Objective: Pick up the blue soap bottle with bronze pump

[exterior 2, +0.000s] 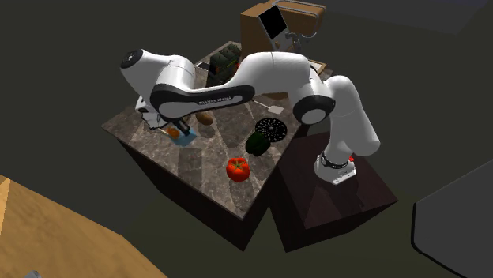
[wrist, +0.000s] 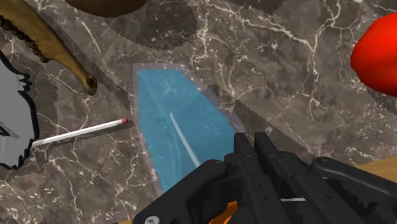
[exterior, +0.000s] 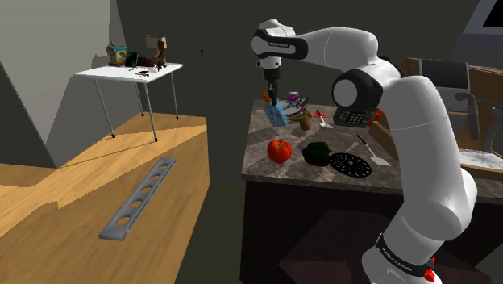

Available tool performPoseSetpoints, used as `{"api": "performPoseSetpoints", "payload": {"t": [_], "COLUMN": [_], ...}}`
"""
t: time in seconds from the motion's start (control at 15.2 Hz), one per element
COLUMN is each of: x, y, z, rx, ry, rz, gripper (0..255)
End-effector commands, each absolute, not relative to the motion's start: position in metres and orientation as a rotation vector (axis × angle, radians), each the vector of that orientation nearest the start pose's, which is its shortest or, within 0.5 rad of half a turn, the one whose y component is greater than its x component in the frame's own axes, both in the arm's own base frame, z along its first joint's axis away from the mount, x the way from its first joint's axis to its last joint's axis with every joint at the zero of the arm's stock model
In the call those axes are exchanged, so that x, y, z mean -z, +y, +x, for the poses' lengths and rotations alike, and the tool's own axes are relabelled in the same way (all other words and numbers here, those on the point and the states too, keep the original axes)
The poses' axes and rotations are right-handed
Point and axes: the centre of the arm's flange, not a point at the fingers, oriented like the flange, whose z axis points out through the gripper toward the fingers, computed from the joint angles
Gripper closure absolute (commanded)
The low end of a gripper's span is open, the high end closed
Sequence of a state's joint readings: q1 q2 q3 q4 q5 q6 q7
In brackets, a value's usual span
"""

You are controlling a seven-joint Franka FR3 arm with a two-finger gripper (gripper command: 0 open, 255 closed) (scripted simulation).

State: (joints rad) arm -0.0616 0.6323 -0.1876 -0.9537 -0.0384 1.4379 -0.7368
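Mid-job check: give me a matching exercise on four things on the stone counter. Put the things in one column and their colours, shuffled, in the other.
Things:
1. soap bottle
2. tomato
3. pepper
4. perforated round disc

Colours:
A. black
B. red
C. blue
D. dark green

Pairs: 1-C, 2-B, 3-D, 4-A
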Motion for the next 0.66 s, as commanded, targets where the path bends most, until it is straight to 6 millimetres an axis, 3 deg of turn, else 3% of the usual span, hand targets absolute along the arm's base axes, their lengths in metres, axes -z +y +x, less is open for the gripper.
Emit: {"api": "performPoseSetpoints", "payload": {"t": [0.0,0.46,0.59], "x": [-0.504,-0.541,-0.542], "y": [-0.139,-0.139,-0.139], "z": [0.696,0.696,0.696], "rx": [-0.332,-0.332,-0.332], "ry": [-0.803,-0.803,-0.803], "rz": [-3.085,-3.085,-3.085], "gripper": [255,255,255]}}
